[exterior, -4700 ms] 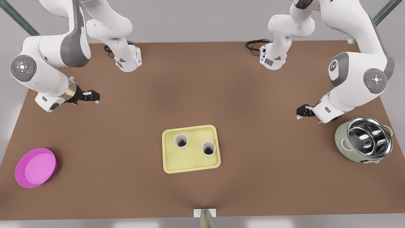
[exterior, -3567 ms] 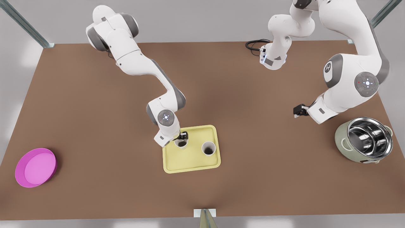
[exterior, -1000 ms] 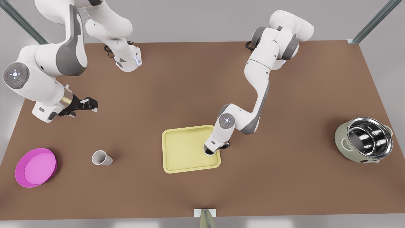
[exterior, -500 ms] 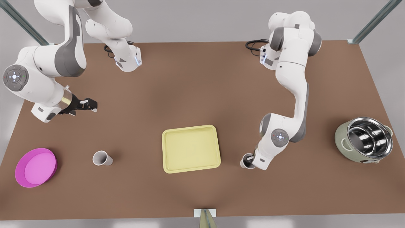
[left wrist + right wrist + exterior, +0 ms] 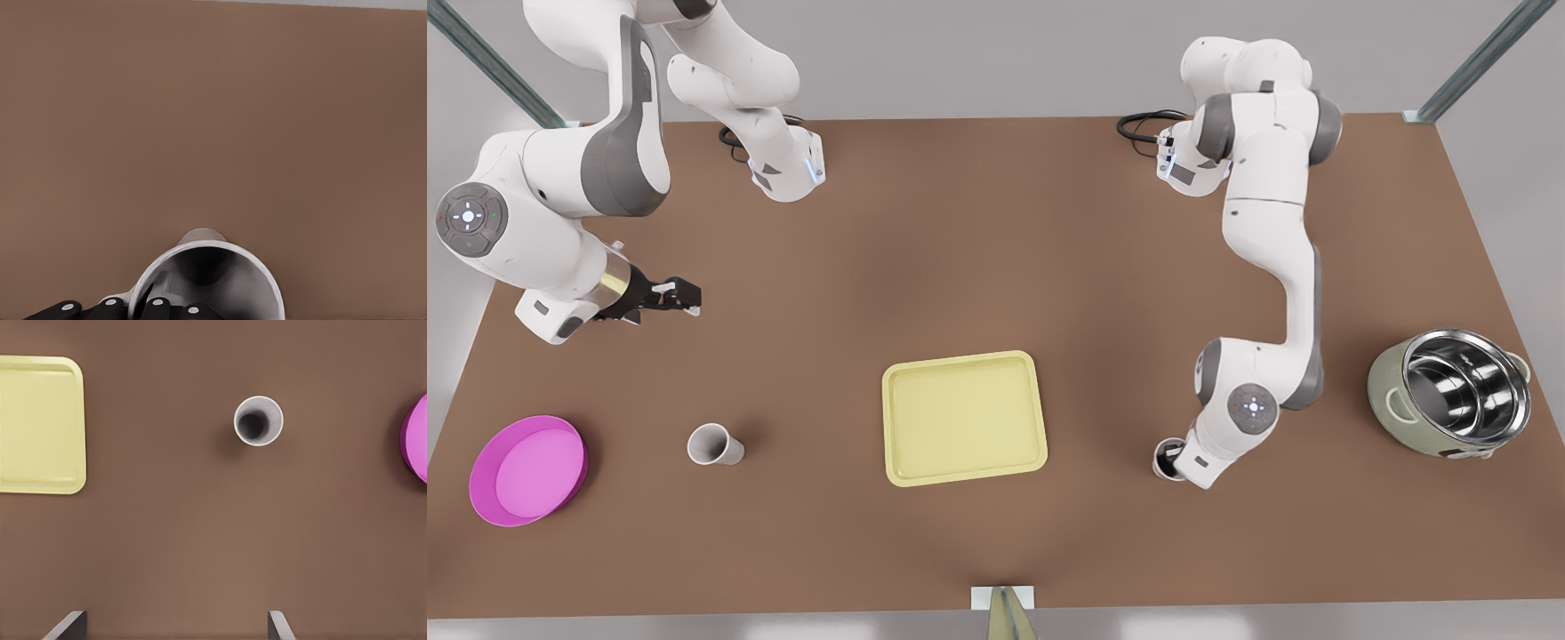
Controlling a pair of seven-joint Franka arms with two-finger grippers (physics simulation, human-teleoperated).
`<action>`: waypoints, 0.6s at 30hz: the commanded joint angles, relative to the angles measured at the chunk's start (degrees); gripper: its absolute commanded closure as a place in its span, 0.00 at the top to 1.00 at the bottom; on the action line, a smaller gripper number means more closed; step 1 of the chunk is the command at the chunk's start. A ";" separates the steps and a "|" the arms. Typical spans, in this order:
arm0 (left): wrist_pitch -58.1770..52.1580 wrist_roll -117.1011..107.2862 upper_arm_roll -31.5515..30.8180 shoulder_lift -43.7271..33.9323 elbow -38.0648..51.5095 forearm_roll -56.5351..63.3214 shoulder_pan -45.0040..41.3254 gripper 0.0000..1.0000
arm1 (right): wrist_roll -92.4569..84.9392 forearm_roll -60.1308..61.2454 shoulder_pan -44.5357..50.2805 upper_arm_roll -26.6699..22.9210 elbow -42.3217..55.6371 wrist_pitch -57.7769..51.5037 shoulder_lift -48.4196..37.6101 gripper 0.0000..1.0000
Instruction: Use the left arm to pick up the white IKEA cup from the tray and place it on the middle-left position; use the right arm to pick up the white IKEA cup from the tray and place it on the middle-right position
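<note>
Across the brown worktop [image 5: 978,249], the yellow tray [image 5: 964,418] lies bare between two white cups. One cup [image 5: 713,444] stands toward the front view's left, with the right gripper [image 5: 680,293] waiting well apart, fingers spread. Your left gripper [image 5: 1172,460], at the front view's right, is clamped on the second cup [image 5: 1164,459] by its rim. Lower it straight, seat the base flat, then release.
</note>
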 commanded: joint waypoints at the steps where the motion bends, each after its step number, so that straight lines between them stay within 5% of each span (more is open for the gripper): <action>1: 1.67 16.30 0.02 0.18 -0.11 -1.46 -0.02 0.06 | 1.39 0.04 0.05 0.08 0.03 0.08 -0.06 1.00; 2: 1.76 16.39 -0.07 0.18 -0.20 -1.55 -0.02 0.17 | 1.30 0.04 0.05 -0.01 0.03 0.08 -0.06 1.00; 3: 2.02 16.39 -0.16 0.27 -0.20 -2.34 -0.02 0.81 | 1.30 0.04 0.05 -0.01 0.03 0.08 -0.06 1.00; 4: 3.17 16.66 -0.16 0.27 -0.46 -2.43 -0.02 1.00 | 1.30 0.04 0.05 0.08 0.03 0.08 -0.06 1.00; 18: 3.17 20.61 0.02 0.53 -0.64 -1.73 3.06 1.00 | 1.21 0.04 0.05 0.08 0.03 0.17 0.03 1.00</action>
